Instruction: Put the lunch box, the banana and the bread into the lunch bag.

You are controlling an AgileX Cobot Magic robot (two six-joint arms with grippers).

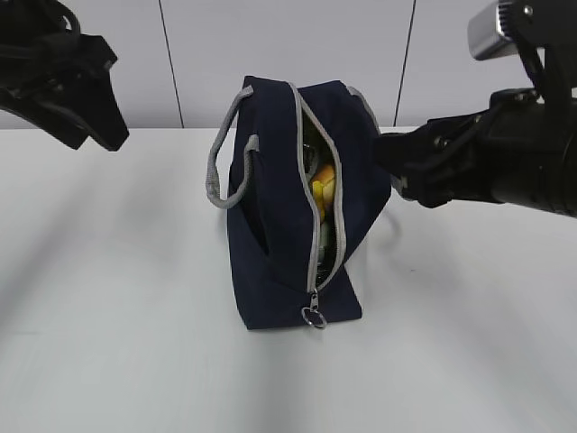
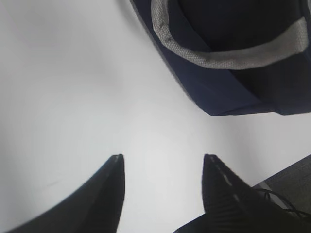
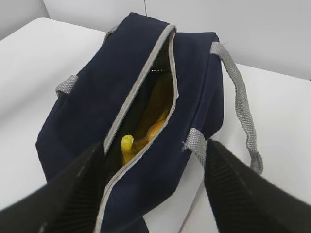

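Note:
The navy lunch bag stands in the middle of the white table with its grey-trimmed zipper slit open on top. The banana lies inside, its yellow end showing through the slit, also in the exterior view. A golden-brown surface beside it looks like the bread. The lunch box is hidden. My right gripper is open and empty, close to the bag's top; it is at the bag's right side. My left gripper is open and empty over bare table, left of the bag.
A grey handle hangs on the bag's left side, and another drapes onto the table on the right. A metal zipper ring hangs at the bag's front end. The left arm is raised at the upper left.

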